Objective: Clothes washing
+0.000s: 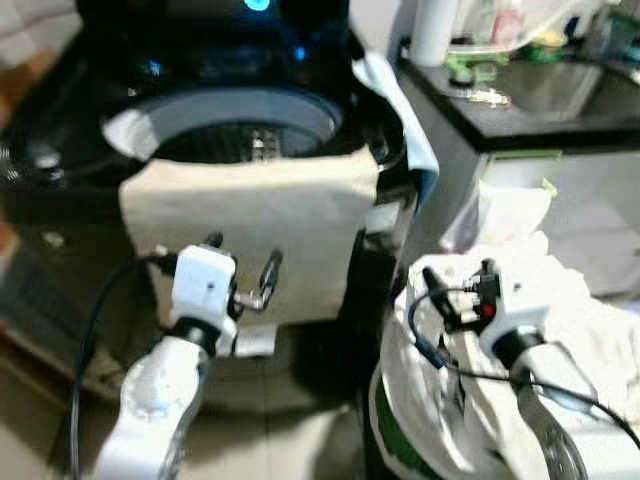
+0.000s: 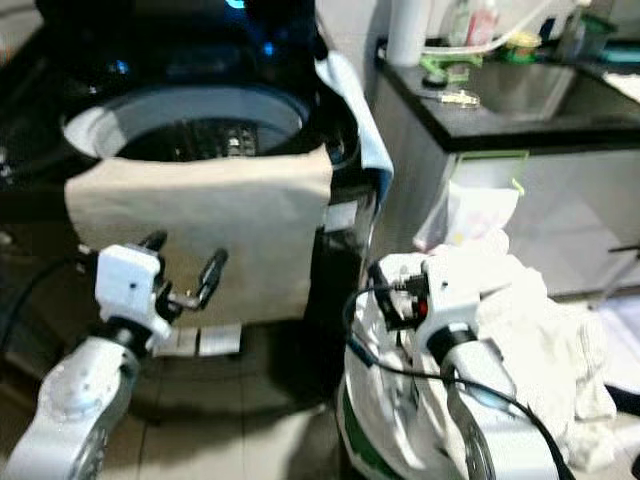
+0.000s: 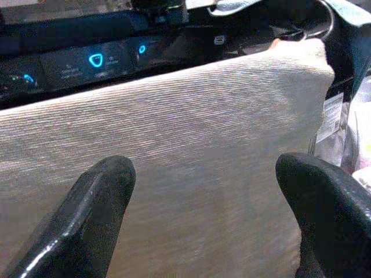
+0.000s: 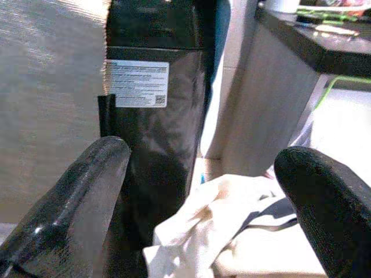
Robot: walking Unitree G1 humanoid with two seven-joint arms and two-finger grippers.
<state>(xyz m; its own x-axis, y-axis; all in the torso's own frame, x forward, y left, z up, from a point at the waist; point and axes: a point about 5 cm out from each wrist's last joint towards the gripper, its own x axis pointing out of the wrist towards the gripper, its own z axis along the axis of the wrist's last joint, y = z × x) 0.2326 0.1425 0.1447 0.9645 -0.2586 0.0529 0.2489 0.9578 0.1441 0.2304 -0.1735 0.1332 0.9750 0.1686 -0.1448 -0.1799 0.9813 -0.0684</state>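
Observation:
A black top-loading washing machine (image 1: 60, 190) stands ahead with its drum (image 1: 240, 140) open. A beige cloth (image 1: 260, 220) is draped over the front rim and hangs down the machine's front. My left gripper (image 1: 243, 255) is open just in front of that cloth, close to it; in the left wrist view the cloth (image 3: 191, 145) spans the gap between both fingers (image 3: 87, 220). My right gripper (image 1: 460, 275) is open above a heap of white clothes (image 1: 590, 320) in a white basket with a green band (image 1: 385, 420). White clothes (image 4: 232, 231) lie below its fingers (image 4: 87, 191).
A dark countertop (image 1: 540, 110) with a sink and bottles runs along the right, above white cabinets. A light blue cloth (image 1: 400, 110) hangs at the machine's right side. A white label (image 4: 137, 83) is on the machine's front corner. The basket stands close beside the machine on a tiled floor.

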